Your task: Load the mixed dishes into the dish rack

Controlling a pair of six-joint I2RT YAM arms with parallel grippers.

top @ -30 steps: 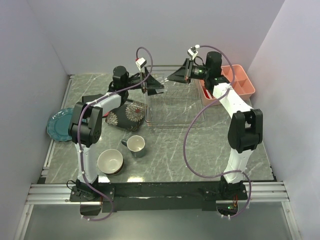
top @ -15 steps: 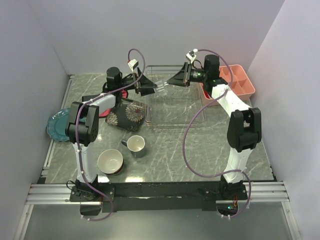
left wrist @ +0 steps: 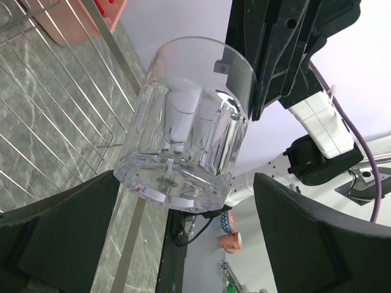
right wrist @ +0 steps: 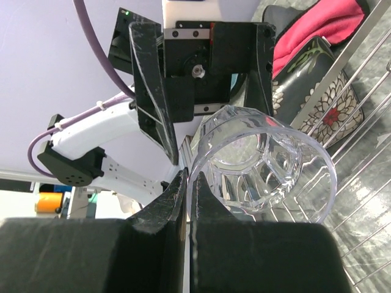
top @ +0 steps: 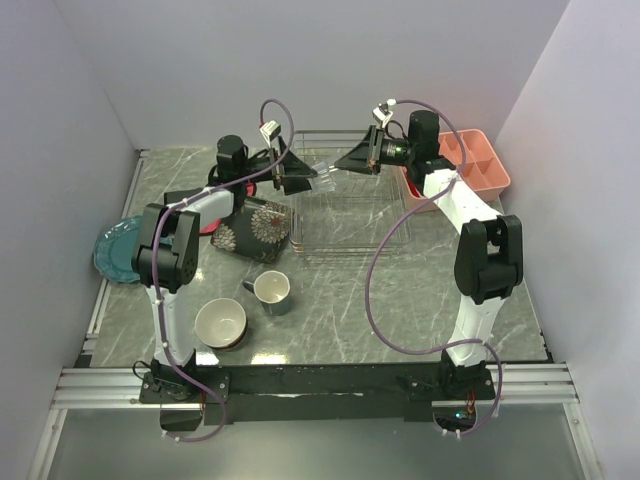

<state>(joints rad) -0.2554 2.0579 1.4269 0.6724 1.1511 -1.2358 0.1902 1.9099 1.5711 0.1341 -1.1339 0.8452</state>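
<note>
A clear ribbed glass [top: 325,168] hangs tilted above the silver wire dish rack [top: 350,215]. My right gripper [right wrist: 188,177] is shut on the glass's rim [right wrist: 263,165]. My left gripper [left wrist: 186,183] is open, its fingers standing wide on either side of the glass's base [left wrist: 189,128] without touching it. On the table lie a square dark flowered plate [top: 255,228], a round blue plate [top: 118,250], a grey-blue mug [top: 271,291] and a dark cream-lined bowl [top: 220,323].
A pink compartment tray [top: 480,165] stands to the right of the rack, under my right arm. A red-pink cloth [right wrist: 317,27] lies behind the flowered plate. Walls close in the table on three sides.
My left gripper has moved slightly to the left, still astride the glass's base, and its jaws have spread wider. The right gripper has kept the glass by its rim over the rack.
</note>
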